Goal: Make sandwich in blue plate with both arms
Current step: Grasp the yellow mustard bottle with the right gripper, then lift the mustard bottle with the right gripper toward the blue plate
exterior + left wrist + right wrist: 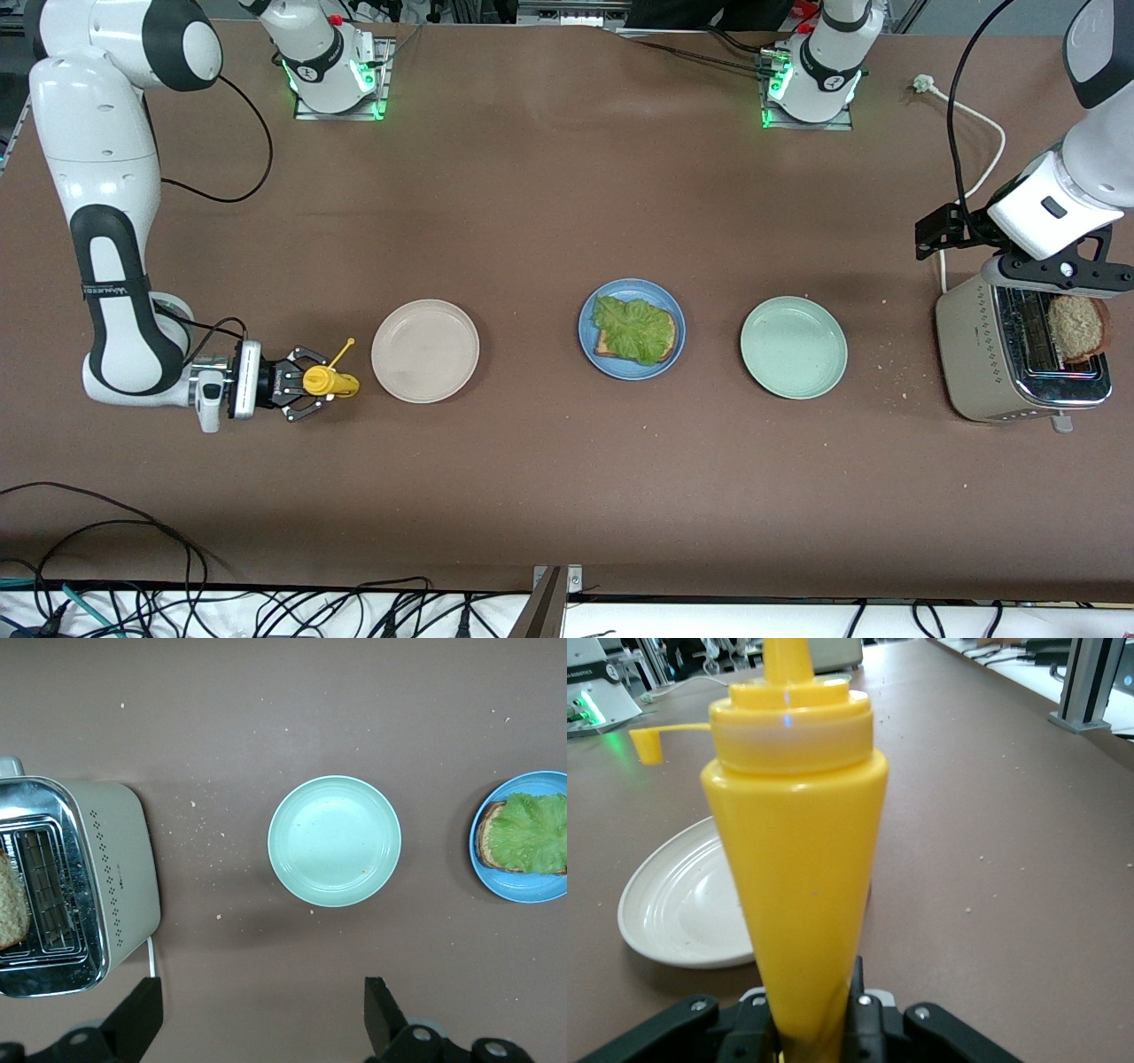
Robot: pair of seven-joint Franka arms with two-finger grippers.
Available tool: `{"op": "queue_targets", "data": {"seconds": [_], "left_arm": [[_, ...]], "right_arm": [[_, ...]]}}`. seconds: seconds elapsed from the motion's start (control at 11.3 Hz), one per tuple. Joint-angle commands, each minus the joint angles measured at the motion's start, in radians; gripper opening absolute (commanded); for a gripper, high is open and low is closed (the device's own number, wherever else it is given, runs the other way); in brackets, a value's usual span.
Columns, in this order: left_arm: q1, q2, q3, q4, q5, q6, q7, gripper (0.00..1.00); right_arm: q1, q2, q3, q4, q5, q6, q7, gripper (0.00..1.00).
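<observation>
While the right gripper (321, 383) sits low at the lower left of the front view, its black fingers pinch the base of a yellow squeeze bottle (330, 381) — a smooth, glossy plastic cone with a ribbed collar, a narrow nozzle and a small cap dangling on a thin tether. In the right wrist view the bottle (799, 886) fills the middle of the frame, jaws drawn in against its lower end, and the off-white plate (691, 899) shows at the left edge, round, shallow and ringed.

At the centre of the front view lies the blue plate (592, 312), round and matte with a raised rim. On it rests one square slice of brown bread (671, 331) with a darker crust, topped by a ruffled green lettuce leaf (631, 328). The off-white plate (425, 351) lies between it and the right gripper, so the blue plate is well apart from that gripper.

At the far right of the front view, the left gripper (1059, 275) hangs over a cream-and-chrome toaster (974, 354); a grainy second slice (1076, 326) stands in a slot. In the left wrist view its fingers (142, 1014) stand wide apart and hold nothing — the pale green plate (335, 840) is in the middle, the blue plate (523, 890) at the right edge.
</observation>
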State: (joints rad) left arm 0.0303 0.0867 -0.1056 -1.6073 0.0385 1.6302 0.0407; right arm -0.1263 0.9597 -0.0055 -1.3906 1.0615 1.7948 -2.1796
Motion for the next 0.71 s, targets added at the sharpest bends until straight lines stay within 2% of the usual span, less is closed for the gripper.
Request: {"op": "queue_targets", "data": {"seconds": [0.0, 0.18, 0.35, 0.44, 0.62], "left_arm": [[0.007, -0.004, -0.005, 0.006, 0.017, -0.013, 0.001, 1.00], [0.005, -0.002, -0.005, 0.009, 0.017, -0.016, -0.001, 1.00], [0.003, -0.002, -0.006, 0.007, 0.017, -0.016, -0.001, 1.00], [0.005, -0.002, -0.006, 0.007, 0.017, -0.016, 0.001, 1.00], [0.004, -0.002, -0.006, 0.007, 0.017, -0.016, -0.001, 1.00]], "right_arm": [[0.060, -0.133, -0.002, -0.013, -0.151, 0.058, 0.206, 0.00], [0.114, -0.189, -0.010, -0.015, -0.263, 0.101, 0.358, 0.00], [0.192, -0.245, -0.025, -0.015, -0.418, 0.147, 0.560, 0.00], [0.252, -0.257, -0.066, -0.008, -0.464, 0.149, 0.652, 0.00], [0.414, -0.276, -0.202, -0.007, -0.498, 0.149, 0.754, 0.00]]}}
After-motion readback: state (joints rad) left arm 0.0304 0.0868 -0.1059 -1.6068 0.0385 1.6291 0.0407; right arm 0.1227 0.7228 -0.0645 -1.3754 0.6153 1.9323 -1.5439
